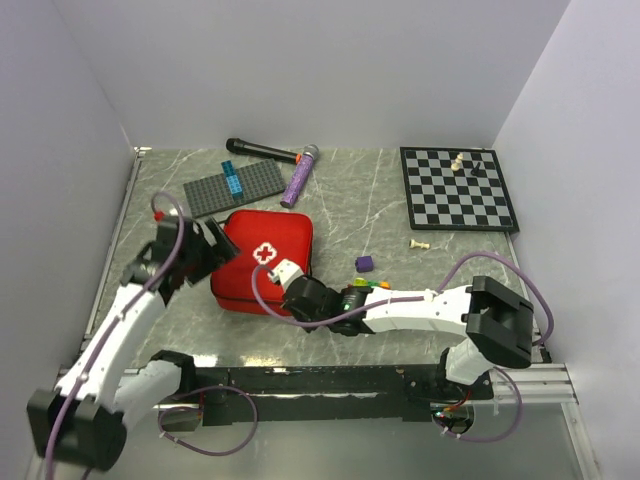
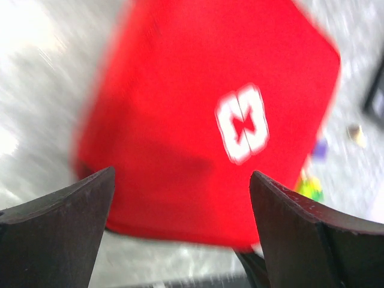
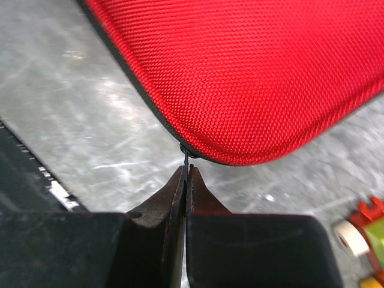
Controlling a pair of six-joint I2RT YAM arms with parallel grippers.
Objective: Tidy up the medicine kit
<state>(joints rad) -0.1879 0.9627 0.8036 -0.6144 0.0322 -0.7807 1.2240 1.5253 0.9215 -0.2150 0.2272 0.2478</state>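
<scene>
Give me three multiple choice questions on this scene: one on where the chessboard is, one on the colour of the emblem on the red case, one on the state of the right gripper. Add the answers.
1. Where does the black-and-white square chessboard lie on the grey marbled table?
A. far right corner
B. near left corner
C. middle of the near edge

2. What colour is the cross emblem on the red fabric medicine kit?
A. yellow
B. white
C. blue

3. How does the right gripper stand?
A. wide open above the board
B. shut on a thin black tab at the kit's seam
C. clamped on a chess piece

Answers:
1 A: the top view shows the board far and right.
2 B: the cross reads white in the top and left wrist views.
3 B: the right wrist view shows the fingertips pressed together on the tab.
</scene>
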